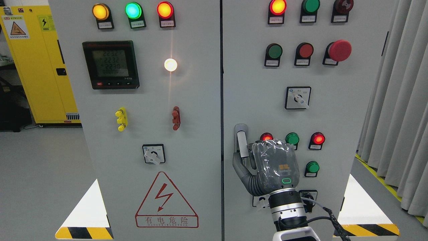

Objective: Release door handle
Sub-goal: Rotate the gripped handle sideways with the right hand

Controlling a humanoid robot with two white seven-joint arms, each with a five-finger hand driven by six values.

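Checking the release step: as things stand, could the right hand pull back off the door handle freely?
Probably yes. The right hand sits at the door handle with its fingers around the lower part; nothing shows behind the wrist, only a loose cable.

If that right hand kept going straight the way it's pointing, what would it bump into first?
Probably the door handle: the right hand points up at the cabinet's right door, fingers already at the handle. Depth is hard to judge.

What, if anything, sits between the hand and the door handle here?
Nothing visible: the right hand is already at the handle, its thumb beside the handle's lower end. Whether the fingers touch it cannot be seen.
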